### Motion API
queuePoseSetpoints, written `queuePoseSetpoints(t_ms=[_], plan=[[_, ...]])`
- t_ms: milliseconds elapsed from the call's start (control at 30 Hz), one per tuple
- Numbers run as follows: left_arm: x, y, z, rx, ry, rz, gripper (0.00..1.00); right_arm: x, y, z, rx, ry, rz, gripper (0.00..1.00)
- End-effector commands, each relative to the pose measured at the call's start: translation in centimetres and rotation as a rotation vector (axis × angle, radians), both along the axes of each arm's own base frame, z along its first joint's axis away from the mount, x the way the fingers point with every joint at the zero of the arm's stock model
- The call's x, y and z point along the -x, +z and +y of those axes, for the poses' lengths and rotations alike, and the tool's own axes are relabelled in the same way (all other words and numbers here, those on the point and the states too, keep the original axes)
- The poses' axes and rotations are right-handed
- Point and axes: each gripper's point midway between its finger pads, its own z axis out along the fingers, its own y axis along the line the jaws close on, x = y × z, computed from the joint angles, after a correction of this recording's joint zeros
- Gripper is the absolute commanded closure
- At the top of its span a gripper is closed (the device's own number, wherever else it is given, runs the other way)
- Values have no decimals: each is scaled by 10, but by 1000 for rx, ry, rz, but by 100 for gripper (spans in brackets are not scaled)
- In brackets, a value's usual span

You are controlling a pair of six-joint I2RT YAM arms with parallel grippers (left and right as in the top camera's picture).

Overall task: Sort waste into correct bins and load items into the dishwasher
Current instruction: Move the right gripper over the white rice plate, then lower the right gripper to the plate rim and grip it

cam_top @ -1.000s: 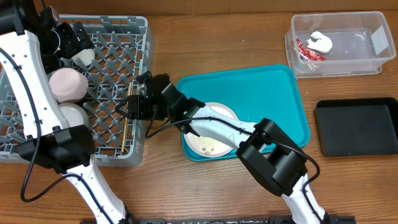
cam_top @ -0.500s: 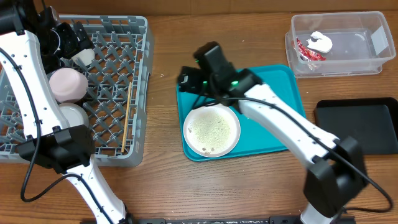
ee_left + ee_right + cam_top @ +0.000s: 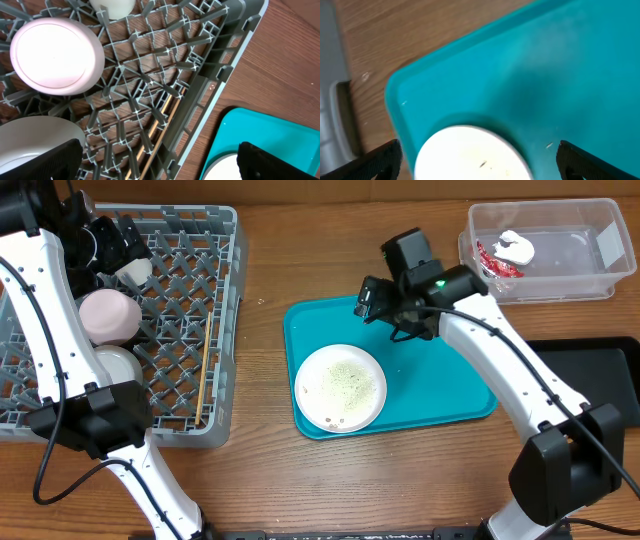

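Note:
The grey dish rack (image 3: 190, 225) at the left holds an upturned pale bowl (image 3: 108, 317), a small white bowl (image 3: 115, 365), a white cup (image 3: 133, 272) and the chopsticks (image 3: 208, 380). The white plate (image 3: 340, 388) with rice-like crumbs lies on the teal tray (image 3: 450, 350). The clear tub (image 3: 590, 275) holds the red wrapper (image 3: 493, 262) and the white tissue (image 3: 516, 247). My right gripper (image 3: 385, 305) hangs open and empty over the tray's far part, beyond the plate (image 3: 470, 155). My left gripper (image 3: 160, 162) is open and empty above the rack (image 3: 220, 65), over the chopsticks (image 3: 162, 127).
The black tray (image 3: 600, 395) sits at the right, partly under my right arm. Bare wooden table lies between the rack and the teal tray (image 3: 545, 65). The upturned bowl (image 3: 56, 56) sits near the rack's middle.
My right gripper has moved from the rack's right edge, rightward across the tray to its far side. The chopsticks stay in the rack and the plate is uncovered. The left arm is still.

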Motion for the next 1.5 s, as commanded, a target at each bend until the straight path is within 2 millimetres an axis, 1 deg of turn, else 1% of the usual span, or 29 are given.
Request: queuePoseSetpoints(t_ms=[0,67,100,133,233,300,333,400,467,500,567,633,700,833,967,1067,1267,1467], plan=[[5,14,1,-9,15,-28,0,24,22,46,-230,141,61,0],[5,14,1,-9,15,-28,0,30,23,57,-259,151,78,8],[5,14,1,-9,15,-28,0,32,23,61,-259,141,84,10],[5,14,1,-9,15,-28,0,34,23,65,-255,131,85,15],[5,14,1,-9,15,-28,0,36,15,71,-197,16,79,31],[5,14,1,-9,15,-28,0,37,8,75,-144,-78,58,37],[5,14,1,-9,15,-28,0,39,6,78,-130,-98,49,40],[5,14,1,-9,15,-27,0,43,0,90,-95,-119,21,46],[5,14,1,-9,15,-28,0,49,-6,109,-73,-78,-7,51],[5,14,1,-9,15,-28,0,51,-11,119,-61,-51,-21,56],[5,14,1,-9,15,-28,0,56,-23,138,-25,15,-55,60],[5,14,1,-9,15,-27,0,61,-36,150,24,63,-82,60],[5,14,1,-9,15,-28,0,65,-50,154,75,75,-87,60],[5,14,1,-9,15,-28,0,69,-76,154,131,74,-62,60],[5,14,1,-9,15,-28,0,71,-91,153,142,43,-32,60],[5,14,1,-9,15,-28,0,74,-99,157,127,56,-2,60],[5,14,1,-9,15,-28,0,80,-113,158,137,38,34,62],[5,14,1,-9,15,-28,0,80,-114,156,146,34,36,66]])
